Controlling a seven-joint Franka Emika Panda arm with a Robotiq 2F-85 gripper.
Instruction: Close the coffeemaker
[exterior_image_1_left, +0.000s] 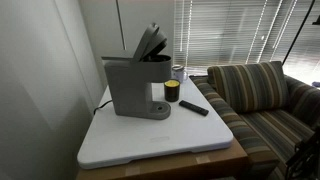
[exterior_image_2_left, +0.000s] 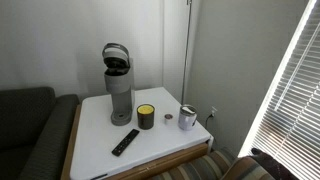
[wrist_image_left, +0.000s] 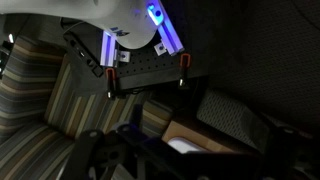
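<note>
The grey coffeemaker (exterior_image_1_left: 135, 85) stands on the white table top (exterior_image_1_left: 150, 140) near the wall, and it shows in both exterior views (exterior_image_2_left: 118, 90). Its hinged top lid (exterior_image_1_left: 150, 42) is raised and tilted back (exterior_image_2_left: 116, 55). My gripper shows partly at the lower right edge of the first exterior view and is far from the machine. The wrist view is dark. It shows a striped couch (wrist_image_left: 60, 100), a corner of the table (wrist_image_left: 185, 135) and blue lights on my own mount. The jaws show dark along the bottom there.
A yellow-and-black cup (exterior_image_1_left: 172, 91) stands in front of the machine, a metal mug (exterior_image_2_left: 187, 117) stands further along, and a black remote (exterior_image_1_left: 194, 107) lies flat. A striped couch (exterior_image_1_left: 260, 95) is beside the table. A dark couch (exterior_image_2_left: 25, 130) and window blinds (exterior_image_2_left: 290, 90) flank it.
</note>
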